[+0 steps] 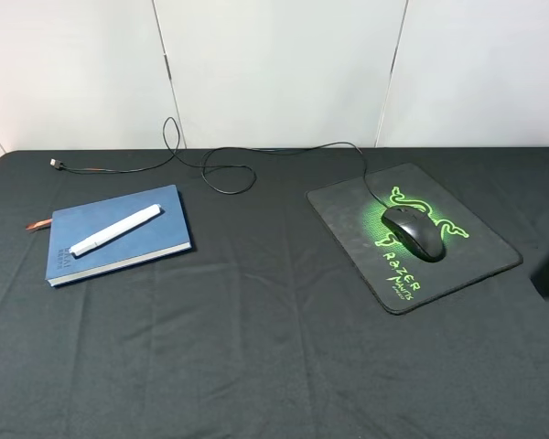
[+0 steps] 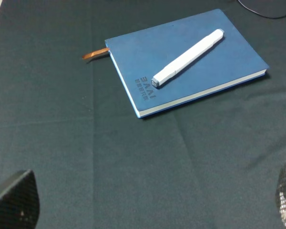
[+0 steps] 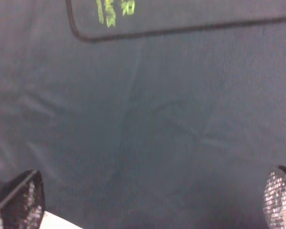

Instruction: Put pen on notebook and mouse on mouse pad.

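Nearest the camera the black tablecloth (image 1: pixel 256 366) lies bare and slightly creased. In the left wrist view the left gripper (image 2: pixel 148 205) hangs above this cloth with its two fingertips (image 2: pixel 14 200) spread wide at the picture's corners and nothing between them. The right gripper (image 3: pixel 152 200) is likewise released, its textured fingertips (image 3: pixel 279 198) far apart over bare cloth, with only a corner of the mouse pad (image 3: pixel 181 14) and some green lettering showing beyond them. Farther back on the left side of the table lies the blue notebook (image 1: pixel 119 236), closed and flat, its reddish ribbon (image 1: pixel 38 224) sticking out from the far left corner. The white pen (image 1: pixel 116 230) rests diagonally across its cover, fully on the book. On the right side, well apart from the notebook, the mouse pad (image 1: pixel 476 247) lies at an angle, and the black mouse (image 1: pixel 414 232) sits on its green logo. The mouse's thin cable (image 1: pixel 229 174) runs from the mouse toward the far edge, loops across the cloth, and ends in a plug (image 1: pixel 55 164) near the far left corner. Behind the table stands a pale panelled wall (image 1: pixel 274 64).
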{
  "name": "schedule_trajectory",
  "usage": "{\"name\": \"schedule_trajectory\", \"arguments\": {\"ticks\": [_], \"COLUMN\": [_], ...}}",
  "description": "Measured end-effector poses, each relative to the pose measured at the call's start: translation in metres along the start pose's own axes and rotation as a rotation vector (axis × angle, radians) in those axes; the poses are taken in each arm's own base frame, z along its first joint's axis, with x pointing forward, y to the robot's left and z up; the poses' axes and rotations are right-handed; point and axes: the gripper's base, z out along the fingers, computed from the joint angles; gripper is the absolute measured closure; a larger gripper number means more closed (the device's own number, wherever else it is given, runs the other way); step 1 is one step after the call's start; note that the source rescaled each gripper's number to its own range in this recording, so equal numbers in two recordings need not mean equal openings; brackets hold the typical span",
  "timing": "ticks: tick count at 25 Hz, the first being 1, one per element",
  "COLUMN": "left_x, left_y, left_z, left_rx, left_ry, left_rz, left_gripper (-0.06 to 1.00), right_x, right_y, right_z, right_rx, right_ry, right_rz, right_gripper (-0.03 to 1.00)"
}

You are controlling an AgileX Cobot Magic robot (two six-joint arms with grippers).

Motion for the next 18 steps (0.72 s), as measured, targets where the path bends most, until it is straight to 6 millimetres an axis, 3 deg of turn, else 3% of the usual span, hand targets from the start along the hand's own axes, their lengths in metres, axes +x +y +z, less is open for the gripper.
{"name": "schedule_trajectory", "arguments": {"ticks": [5, 10, 18], "left_x": [0.0, 0.0, 0.0], "left_y": [0.0, 0.0, 0.0], "left_z": [0.0, 0.0, 0.0], "left_rx": [0.0, 0.0, 0.0], "left_ry": [0.0, 0.0, 0.0], "left_rz": [0.0, 0.0, 0.0], "left_gripper": [-0.06, -0.06, -0.06], "right_x": [0.049, 0.084, 0.111], "right_y": [0.005, 0.008, 0.004], "right_z": [-0.01, -0.023, -0.032], "right_rx": [0.019, 0.036, 0.098], "right_ry": [-0.204, -0.505, -0.733], "right_rz": [0.006, 0.076, 0.179], "right_gripper": [-0.03, -0.03, -0.03]}}
